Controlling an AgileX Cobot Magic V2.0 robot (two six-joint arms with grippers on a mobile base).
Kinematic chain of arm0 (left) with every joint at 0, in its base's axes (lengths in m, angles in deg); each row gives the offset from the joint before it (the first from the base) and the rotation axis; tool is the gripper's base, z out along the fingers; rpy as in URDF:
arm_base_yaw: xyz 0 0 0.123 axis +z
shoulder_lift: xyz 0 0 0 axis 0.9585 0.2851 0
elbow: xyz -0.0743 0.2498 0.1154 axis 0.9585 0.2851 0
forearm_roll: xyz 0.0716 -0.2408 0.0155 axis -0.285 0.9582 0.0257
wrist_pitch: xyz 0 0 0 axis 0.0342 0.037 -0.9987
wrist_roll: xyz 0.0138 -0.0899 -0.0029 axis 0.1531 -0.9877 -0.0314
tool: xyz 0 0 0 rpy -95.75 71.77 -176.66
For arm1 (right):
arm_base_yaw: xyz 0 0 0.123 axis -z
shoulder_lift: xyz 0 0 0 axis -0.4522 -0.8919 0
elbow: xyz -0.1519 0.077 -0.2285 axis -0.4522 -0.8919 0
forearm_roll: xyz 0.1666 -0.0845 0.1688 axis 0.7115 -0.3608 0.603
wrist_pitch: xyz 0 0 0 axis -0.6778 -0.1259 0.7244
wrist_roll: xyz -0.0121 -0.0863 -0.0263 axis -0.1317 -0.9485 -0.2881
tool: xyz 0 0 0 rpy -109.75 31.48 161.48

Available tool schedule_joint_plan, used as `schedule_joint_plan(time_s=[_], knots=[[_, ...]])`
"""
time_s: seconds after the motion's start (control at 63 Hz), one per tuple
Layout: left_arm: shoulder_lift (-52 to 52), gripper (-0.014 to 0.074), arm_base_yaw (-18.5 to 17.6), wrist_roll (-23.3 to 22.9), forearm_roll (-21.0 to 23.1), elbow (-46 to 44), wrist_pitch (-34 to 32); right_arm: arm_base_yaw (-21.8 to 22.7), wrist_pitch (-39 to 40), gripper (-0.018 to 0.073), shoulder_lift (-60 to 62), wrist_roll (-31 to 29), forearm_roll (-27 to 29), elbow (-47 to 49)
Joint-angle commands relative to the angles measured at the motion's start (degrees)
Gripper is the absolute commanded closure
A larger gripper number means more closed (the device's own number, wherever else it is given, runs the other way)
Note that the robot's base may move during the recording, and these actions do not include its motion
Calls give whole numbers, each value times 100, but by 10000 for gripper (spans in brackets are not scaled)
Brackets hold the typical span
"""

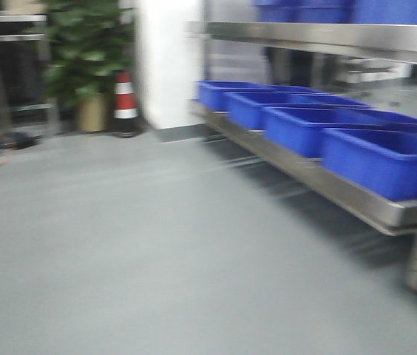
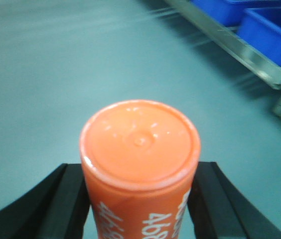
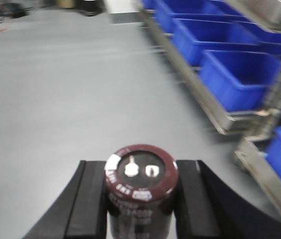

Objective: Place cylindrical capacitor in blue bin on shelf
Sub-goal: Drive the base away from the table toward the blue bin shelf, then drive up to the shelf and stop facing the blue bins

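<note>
My left gripper (image 2: 139, 199) is shut on an orange cylinder (image 2: 139, 144) with white digits on its side, held upright over the grey floor. My right gripper (image 3: 140, 199) is shut on a dark maroon cylindrical capacitor (image 3: 140, 174) with two metal terminals on top. The stainless steel shelf (image 1: 304, 174) stands at the right in the front view, with several blue bins (image 1: 378, 159) in a row on its low tier. The shelf rail (image 2: 235, 47) and bins (image 2: 275, 30) show at the upper right of the left wrist view. Bins (image 3: 235, 77) also show in the right wrist view. Neither gripper shows in the front view.
A white pillar (image 1: 168, 63) stands at the back, with a red and white traffic cone (image 1: 125, 100) and a potted plant (image 1: 90, 59) to its left. A dark rack (image 1: 9, 66) is at the far left. Grey floor (image 1: 134, 244) fills the foreground.
</note>
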State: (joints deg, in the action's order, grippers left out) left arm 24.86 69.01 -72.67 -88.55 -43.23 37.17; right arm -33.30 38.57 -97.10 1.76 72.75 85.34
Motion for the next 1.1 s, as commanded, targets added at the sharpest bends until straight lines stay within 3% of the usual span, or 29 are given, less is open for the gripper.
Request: schedule_joint_plan(time_s=[0.0,1.08], knots=[[-15,708,10,-20,22,-41,-96,-12,181,721,17,-15,-21,42],[-15,708,10,-20,22,-41,-96,-12,181,721,17,-15,-21,42]])
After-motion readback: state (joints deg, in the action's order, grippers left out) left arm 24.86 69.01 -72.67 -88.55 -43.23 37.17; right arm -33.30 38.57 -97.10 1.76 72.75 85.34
